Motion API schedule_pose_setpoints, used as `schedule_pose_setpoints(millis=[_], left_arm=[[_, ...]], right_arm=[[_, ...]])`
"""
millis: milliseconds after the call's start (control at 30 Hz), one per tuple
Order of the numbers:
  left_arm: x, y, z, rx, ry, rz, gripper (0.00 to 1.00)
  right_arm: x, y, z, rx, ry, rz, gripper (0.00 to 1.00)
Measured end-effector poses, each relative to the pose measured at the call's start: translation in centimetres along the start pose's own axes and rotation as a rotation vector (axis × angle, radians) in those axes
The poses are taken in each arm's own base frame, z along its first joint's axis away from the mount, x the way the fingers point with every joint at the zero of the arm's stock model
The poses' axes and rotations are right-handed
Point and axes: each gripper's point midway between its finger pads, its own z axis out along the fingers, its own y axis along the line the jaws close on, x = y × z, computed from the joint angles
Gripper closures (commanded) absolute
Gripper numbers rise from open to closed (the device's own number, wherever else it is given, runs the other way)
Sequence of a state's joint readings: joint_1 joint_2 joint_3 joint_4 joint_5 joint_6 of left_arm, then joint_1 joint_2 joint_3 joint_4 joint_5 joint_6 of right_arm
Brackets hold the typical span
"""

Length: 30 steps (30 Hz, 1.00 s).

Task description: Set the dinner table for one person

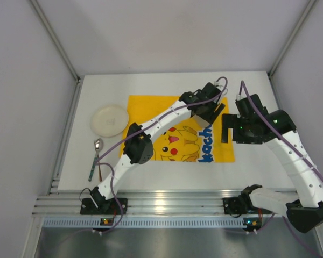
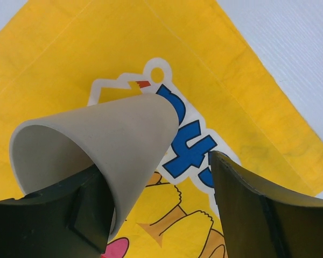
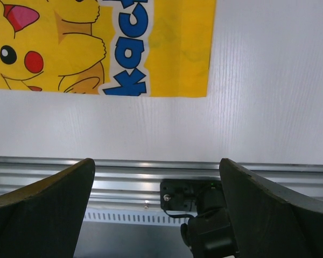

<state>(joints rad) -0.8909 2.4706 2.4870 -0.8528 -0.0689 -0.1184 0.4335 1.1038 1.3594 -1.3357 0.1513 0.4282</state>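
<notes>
A beige cup [image 2: 113, 140] stands with its narrow end on the yellow cartoon mat [image 2: 70, 54], by the blue lettering, mouth toward the left wrist camera. My left gripper [image 2: 156, 177] is open around the cup's near wall. One finger [image 2: 70, 215] is at the cup's mouth, and the other finger [image 2: 247, 204] stands clear of the wall with mat showing between. From above, the cup [image 1: 204, 123] shows under the left gripper [image 1: 207, 115] at the mat's right side. My right gripper [image 3: 156, 161] hangs open and empty over the dinner table [image 3: 215, 118] well back from its front rail.
A pale round plate [image 1: 109, 119] lies on the dinner table [image 1: 151, 174] left of the mat [image 1: 151, 107]. A spoon [image 1: 98, 145] and a dark-handled utensil [image 1: 91, 170] lie below the plate. The right gripper [image 1: 226, 130] hovers just right of the mat. The aluminium rail [image 1: 167, 205] runs along the near edge.
</notes>
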Motion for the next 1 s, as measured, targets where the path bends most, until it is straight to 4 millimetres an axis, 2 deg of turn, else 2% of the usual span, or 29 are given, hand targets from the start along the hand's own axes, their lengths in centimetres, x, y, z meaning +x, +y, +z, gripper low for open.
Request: schedule_pose_setpoints(millis=[200,333,400,533,667,767,833,900,933,1000], left_arm=[[-0.3,-2.4,-0.1,0.032,-0.022,0.025,0.27],[-0.8,-4.3,-0.2,0.072,-0.047,0.017,0.20],[-1.2,-5.0,-0.2,0.087,-0.066,0.007,0.13],[-2.4,-5.1,-0.3,0.092,-0.109,-0.019,0.01],[-4.3,-4.7,-1.5,0.083,-0.168,-0.046,0.01],[-6.8,-3.7,-4.1,0.067,-0.242,-0.083,0.02],[-9.0,-2.7,-6.8,0.052,-0.306,-0.113,0.02],[-11.0,-1.0,-10.2,0.024,-0.374,-0.148,0.02],[-11.9,0.4,-12.4,-0.006,-0.416,-0.171,0.01],[-12.5,3.0,-16.3,-0.075,-0.466,-0.209,0.02]], right_arm=[[0.1,0.0,0.0,-0.002,0.003,-0.001,0.00],[0.4,-0.1,0.3,0.003,0.015,-0.002,0.00],[0.6,-0.1,0.3,0.004,0.020,-0.003,0.00],[0.8,-0.2,0.3,0.003,0.023,-0.003,0.00],[0.8,0.0,0.0,-0.014,0.015,-0.002,0.00],[0.3,0.4,-0.6,-0.040,-0.009,0.002,0.00],[-0.9,1.1,-1.4,-0.077,-0.053,0.008,0.00],[-2.3,1.9,-2.3,-0.115,-0.103,0.015,0.00],[-3.0,2.3,-2.6,-0.132,-0.123,0.018,0.00],[-4.4,3.1,-2.5,-0.151,-0.141,0.020,0.00]])
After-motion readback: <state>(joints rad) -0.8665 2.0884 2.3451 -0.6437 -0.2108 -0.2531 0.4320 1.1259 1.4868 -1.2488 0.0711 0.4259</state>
